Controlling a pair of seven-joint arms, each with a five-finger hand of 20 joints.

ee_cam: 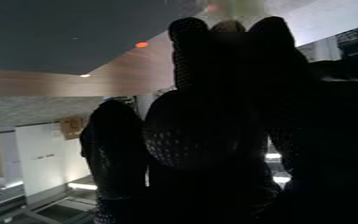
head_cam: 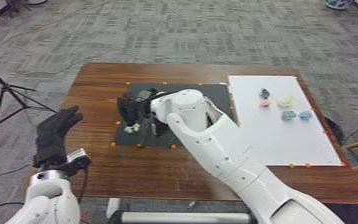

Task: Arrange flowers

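The right hand (head_cam: 129,109) is over the left part of the dark mat (head_cam: 213,94), and how far open it is I cannot tell, nor whether it has hold of anything. A pale flower (head_cam: 132,128) shows right beside it in the head view (held or merely lying there, the glove hides too much to say). That nearness suggests the hand is there for this flower, either to pick it up or to set it down; the step in hand is probably a placing or a grasp on the mat.

The right arm (head_cam: 220,150) slants in from the bottom right across the table (head_cam: 149,175) and bends above the mat, so the hand comes at the work from the right side, about level, leaving the flowers on the right out of its way.

Farther out, the white board (head_cam: 286,145) bears a dark flower (head_cam: 264,93), a pink flower (head_cam: 265,103), a yellow flower (head_cam: 286,101), a teal flower (head_cam: 288,115) and a blue flower (head_cam: 305,115). They sit in a loose group towards its far half, perhaps spaced so each can be taken singly. The arranging looks unfinished.

At the table's left side the left hand (head_cam: 53,135) waits, open and relaxed, holding nothing, pointing forward and well apart from the flowers, likely to give the right arm room.
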